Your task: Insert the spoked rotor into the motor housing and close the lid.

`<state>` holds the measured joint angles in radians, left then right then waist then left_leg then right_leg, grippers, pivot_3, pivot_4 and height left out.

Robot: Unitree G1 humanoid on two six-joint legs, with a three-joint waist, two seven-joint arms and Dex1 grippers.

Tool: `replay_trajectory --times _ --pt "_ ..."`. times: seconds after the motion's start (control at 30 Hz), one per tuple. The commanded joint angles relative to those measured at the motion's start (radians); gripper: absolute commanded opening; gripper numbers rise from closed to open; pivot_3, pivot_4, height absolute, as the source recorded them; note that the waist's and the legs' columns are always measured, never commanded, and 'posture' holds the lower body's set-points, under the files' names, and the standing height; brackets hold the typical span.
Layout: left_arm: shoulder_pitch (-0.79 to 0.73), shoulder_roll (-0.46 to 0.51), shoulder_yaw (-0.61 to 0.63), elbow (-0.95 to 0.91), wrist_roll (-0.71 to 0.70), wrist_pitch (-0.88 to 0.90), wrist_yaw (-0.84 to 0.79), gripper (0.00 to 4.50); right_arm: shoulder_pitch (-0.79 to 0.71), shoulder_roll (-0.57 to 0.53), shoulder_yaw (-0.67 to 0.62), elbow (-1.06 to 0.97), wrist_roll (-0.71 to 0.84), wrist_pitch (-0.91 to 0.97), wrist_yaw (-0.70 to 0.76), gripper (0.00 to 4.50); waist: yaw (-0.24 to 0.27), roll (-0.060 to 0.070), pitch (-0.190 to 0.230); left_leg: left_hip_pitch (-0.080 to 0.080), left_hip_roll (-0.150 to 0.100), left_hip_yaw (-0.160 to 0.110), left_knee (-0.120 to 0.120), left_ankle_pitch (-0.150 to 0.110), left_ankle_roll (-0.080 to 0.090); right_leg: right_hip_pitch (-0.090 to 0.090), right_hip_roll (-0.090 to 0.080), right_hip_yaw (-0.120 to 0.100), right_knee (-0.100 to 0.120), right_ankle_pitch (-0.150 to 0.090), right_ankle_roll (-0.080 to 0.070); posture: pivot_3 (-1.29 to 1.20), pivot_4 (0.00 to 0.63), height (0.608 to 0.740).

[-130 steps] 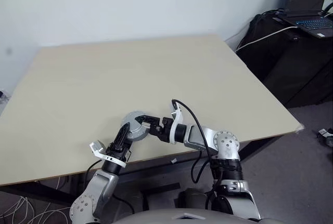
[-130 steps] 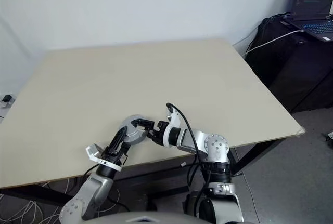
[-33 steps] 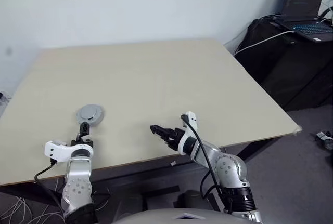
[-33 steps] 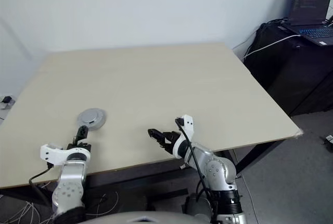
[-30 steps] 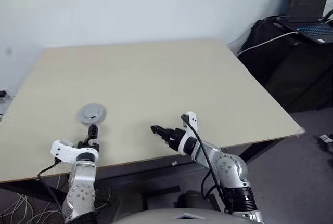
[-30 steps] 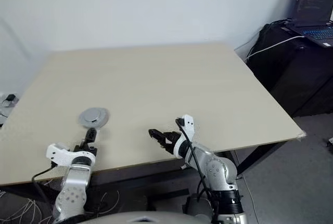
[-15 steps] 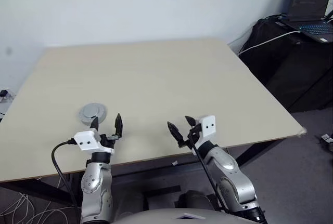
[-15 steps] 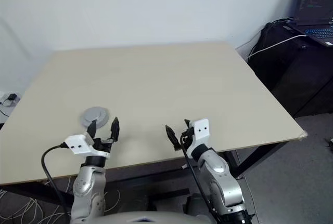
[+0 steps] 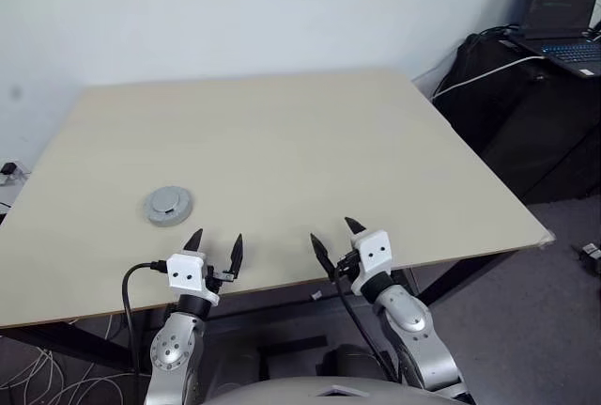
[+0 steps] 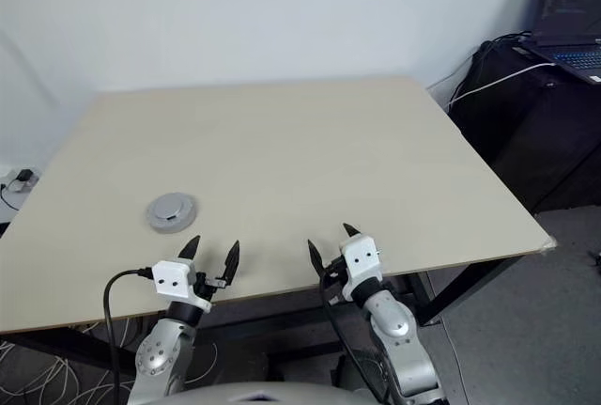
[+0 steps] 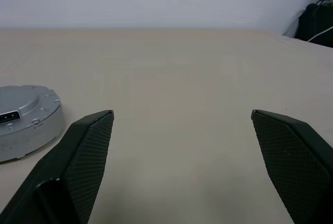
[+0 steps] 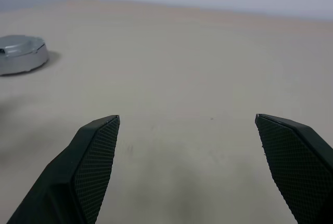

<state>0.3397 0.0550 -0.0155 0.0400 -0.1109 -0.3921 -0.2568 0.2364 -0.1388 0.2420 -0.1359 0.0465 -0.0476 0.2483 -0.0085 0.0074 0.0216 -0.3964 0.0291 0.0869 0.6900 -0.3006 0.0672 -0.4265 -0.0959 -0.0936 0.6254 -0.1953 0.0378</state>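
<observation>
Count: one lid [image 9: 168, 205] on one table [image 9: 300, 132], two grippers, four fingers [image 11: 86, 151], one laptop [image 9: 562, 6].

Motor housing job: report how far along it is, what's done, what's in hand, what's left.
Done, by the look of it: one closed grey disc sits on the table, the lid on top, so the rotor and windings are hidden. In hand: nothing; the left gripper and right gripper are both open at the near table edge, apart from it. Left: apparently nothing.
</observation>
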Motion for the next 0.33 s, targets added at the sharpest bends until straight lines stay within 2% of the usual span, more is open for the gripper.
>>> replay_trajectory --times 0.03,0.33 --pt "-0.022 -0.007 -0.004 -0.016 0.003 -0.005 0.011 4.49 0.002 0.019 -0.026 -0.006 0.007 -0.039 -0.016 4.50 0.000 0.000 0.000 0.000 0.000 0.000 0.000 0.000 0.000 0.000 0.000 0.000 0.000 0.000 0.000 0.00 0.000 0.740" --pt "-0.036 -0.020 0.016 -0.001 -0.005 -0.002 0.042 4.49 0.062 0.079 -0.097 0.005 -0.010 -0.096 -0.118 4.50 0.000 0.000 0.000 0.000 0.000 0.000 0.000 0.000 0.001 0.000 0.000 0.000 0.000 0.000 0.000 0.00 0.000 0.740"
